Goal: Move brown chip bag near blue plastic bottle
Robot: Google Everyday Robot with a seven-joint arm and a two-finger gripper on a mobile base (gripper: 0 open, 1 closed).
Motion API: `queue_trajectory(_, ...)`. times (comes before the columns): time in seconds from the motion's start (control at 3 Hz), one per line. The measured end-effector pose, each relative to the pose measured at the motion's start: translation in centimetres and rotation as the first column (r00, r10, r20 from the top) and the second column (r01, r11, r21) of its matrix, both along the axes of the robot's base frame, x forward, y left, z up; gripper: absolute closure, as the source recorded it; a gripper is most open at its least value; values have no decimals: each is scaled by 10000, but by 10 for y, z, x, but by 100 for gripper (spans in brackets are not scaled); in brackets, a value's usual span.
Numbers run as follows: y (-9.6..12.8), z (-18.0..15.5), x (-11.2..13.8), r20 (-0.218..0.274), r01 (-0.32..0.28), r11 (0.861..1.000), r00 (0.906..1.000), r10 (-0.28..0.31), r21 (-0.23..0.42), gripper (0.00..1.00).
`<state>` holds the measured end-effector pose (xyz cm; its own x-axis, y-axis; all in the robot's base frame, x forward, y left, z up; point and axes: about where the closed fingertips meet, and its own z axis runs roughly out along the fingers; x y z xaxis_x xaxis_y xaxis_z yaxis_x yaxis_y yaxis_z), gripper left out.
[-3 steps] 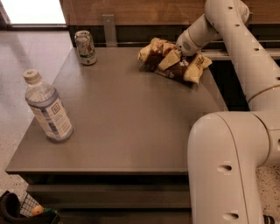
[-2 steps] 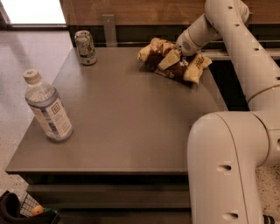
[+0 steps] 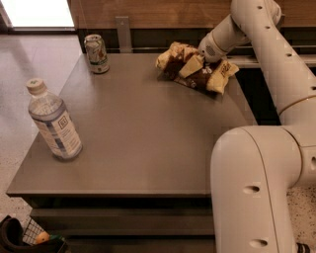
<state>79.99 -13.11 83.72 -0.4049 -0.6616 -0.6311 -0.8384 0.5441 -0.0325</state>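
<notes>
**Visitor:** What is on the desk?

**Onlooker:** It is a flat grey-brown desk [image 3: 143, 138] with three things on it. The brown chip bag [image 3: 195, 75] lies at the far right corner. It is crumpled and dark brown, with pale yellow ends sticking out to either side. A short green-and-white drink can [image 3: 97, 53] stands upright at the far left edge. The blue plastic bottle [image 3: 53, 123] stands on its base at the near left side. It is clear, with a white cap and a white-and-blue label.

**Visitor:** Where is the gripper?

**Onlooker:** The gripper [image 3: 203, 57] is at the far right corner too, down on top of the chip bag and touching it near the middle. The white arm [image 3: 266, 54] reaches it from the upper right. The arm then runs down the right side to a large rounded white joint [image 3: 252, 192], which covers the desk's near right corner.

**Visitor:** Is the gripper open or closed on the bag?

**Onlooker:** I cannot tell. Its tip sits in among the bag's folds, and it does not show whether it has hold of the bag.

**Visitor:** How do the bag and the bottle lie relative to each other?

**Onlooker:** They are well apart, on opposite sides of the desk along a diagonal. The can is left of the bag and beyond the bottle.

**Visitor:** And around the desk?

**Onlooker:** There is pale speckled floor [image 3: 29, 64] to the left and a wood-panelled wall [image 3: 163, 12] behind. On the floor under the near left corner is a dark object [image 3: 15, 236] with something small and orange in it.
</notes>
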Motion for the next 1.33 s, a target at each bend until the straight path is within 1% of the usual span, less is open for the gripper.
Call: queue_trajectory(1.33,0,1,0,1,-3,10000,10000,3,-1,100)
